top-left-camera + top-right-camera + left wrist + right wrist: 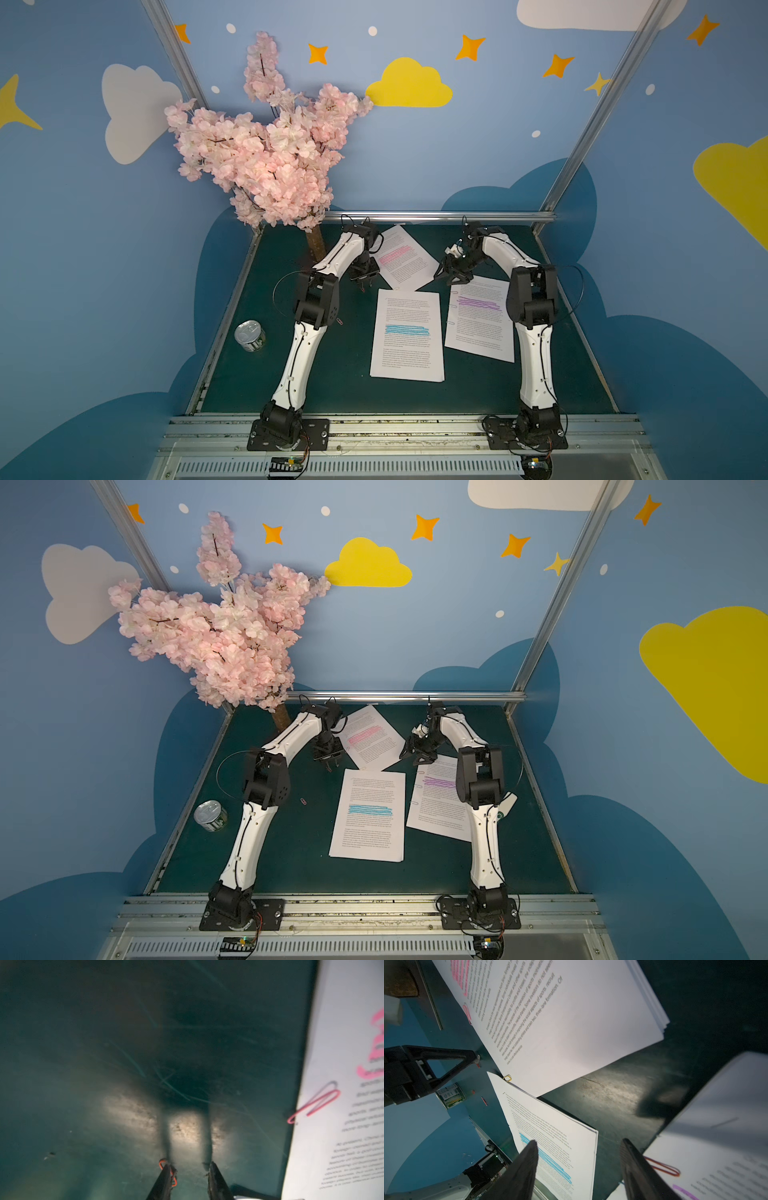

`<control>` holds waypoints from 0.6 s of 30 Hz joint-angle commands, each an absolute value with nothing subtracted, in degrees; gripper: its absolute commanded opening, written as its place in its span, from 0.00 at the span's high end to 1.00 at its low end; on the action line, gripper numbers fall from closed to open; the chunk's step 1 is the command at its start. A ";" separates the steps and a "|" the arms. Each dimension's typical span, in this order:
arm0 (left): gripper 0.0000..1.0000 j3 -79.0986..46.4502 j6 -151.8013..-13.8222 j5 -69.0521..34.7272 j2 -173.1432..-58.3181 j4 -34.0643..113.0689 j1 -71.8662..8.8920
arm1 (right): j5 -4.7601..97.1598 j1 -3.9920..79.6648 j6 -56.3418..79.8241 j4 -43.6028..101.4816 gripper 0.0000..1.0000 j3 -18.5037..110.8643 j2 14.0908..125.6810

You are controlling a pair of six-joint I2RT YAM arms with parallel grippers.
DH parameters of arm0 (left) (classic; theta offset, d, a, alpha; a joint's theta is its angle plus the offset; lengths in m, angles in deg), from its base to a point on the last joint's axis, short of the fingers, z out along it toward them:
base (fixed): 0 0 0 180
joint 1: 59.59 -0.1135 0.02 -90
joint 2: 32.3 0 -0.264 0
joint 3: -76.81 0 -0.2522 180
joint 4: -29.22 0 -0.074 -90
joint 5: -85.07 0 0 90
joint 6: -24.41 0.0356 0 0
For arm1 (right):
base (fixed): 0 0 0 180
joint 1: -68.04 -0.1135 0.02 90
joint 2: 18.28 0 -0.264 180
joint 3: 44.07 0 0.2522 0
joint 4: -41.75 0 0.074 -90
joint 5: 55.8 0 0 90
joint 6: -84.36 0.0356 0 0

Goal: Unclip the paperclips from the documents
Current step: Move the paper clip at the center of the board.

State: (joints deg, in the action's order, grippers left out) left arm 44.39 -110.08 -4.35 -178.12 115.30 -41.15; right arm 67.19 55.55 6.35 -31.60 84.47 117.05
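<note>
partway, judged from the layout. landmark = blue-highlighted document (407, 332), flat in the middle of the worktop (332, 374), no clip seen on its edges. one pink paperclip (340, 322) lies loose on the worktop left of it, so at least one is off.

left gripper (188, 1164) sits just off its far-left corner. jaws apart, tips down near the worktop, red paperclip (168, 1172) against one finger, not clamped between the two. looks like a drop-off, my guess. right gripper (579, 1140) hovers beyond its far-right corner, jaws wide apart, nothing between them.

left to do:
- pink-highlighted document (405, 257), beyond the landmark: pink clip (315, 1103) on its edge. yellow clip (507, 1078) at the corner meeting the landmark's far edge; cannot tell which stack it bites.
- purple-highlighted document (480, 316), right of the landmark: red clip (662, 1166) plus pale clips (453, 306) along the edge facing the landmark.

writing: pink-highlighted document reads "three-lane formation. of" and "investors do not seem", the rest too blurred. tin can (249, 336), far left of the landmark, label unreadable.
</note>
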 commanded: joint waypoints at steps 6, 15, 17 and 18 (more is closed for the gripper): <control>0.77 43.44 -114.74 -4.04 -178.45 118.61 -42.49 | 67.96 55.33 6.15 -30.52 0.37 81.71 113.16; 0.86 20.94 -109.71 -0.14 -167.18 113.60 -43.26 | 68.34 55.65 6.88 -29.77 0.37 80.71 112.75; 0.87 14.52 -109.72 0.13 -163.56 111.38 -44.52 | 68.51 55.67 7.10 -29.37 0.37 80.45 112.64; 0.87 12.01 -109.42 0.68 -161.97 110.66 -44.96 | 68.65 55.66 7.19 -29.17 0.37 80.35 112.55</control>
State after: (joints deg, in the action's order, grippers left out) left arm 17.83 -110.72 -1.67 -164.39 111.63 -43.12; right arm 67.87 55.57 6.61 -29.64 80.93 115.30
